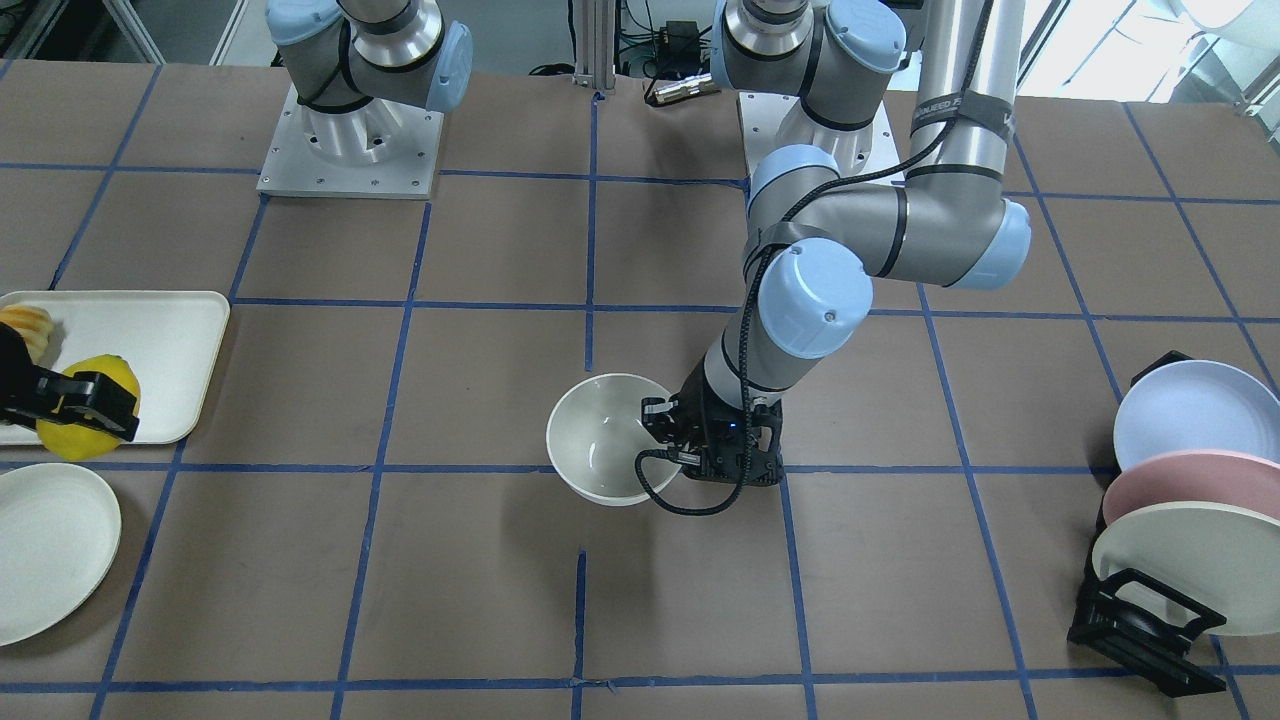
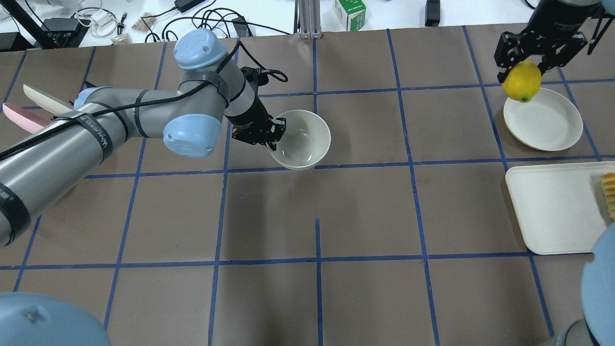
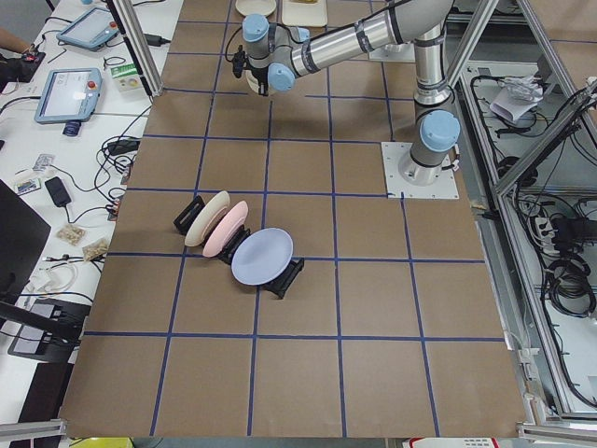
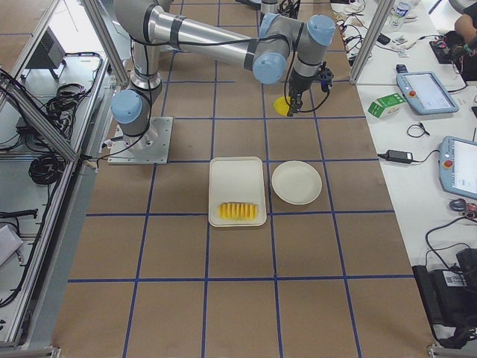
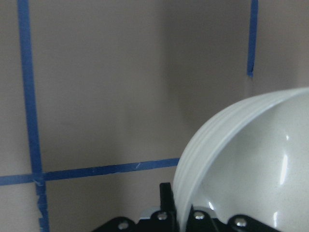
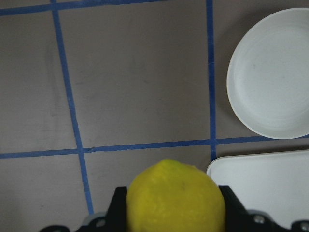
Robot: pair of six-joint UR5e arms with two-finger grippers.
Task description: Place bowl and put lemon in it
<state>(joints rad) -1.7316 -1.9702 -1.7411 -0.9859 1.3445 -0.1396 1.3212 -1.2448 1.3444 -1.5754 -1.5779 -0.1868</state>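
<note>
The off-white bowl [image 2: 302, 142] stands upright near the table's middle, also in the front view [image 1: 600, 440] and the left wrist view [image 5: 251, 159]. My left gripper [image 2: 275, 130] is shut on the bowl's rim on the side nearest its arm; it also shows in the front view [image 1: 657, 420]. I cannot tell whether the bowl rests on the table or hangs just above it. My right gripper [image 2: 522, 72] is shut on the yellow lemon [image 2: 522, 82] and holds it in the air over bare table beside the flat plate. The lemon fills the bottom of the right wrist view [image 6: 176, 195].
A flat cream plate [image 2: 545, 122] lies to one side of the lemon, far right. Beside it a white tray [image 2: 552, 206] carries a row of orange-yellow slices [image 2: 608, 192]. A black rack with three standing plates [image 1: 1180, 500] is at the table's other end.
</note>
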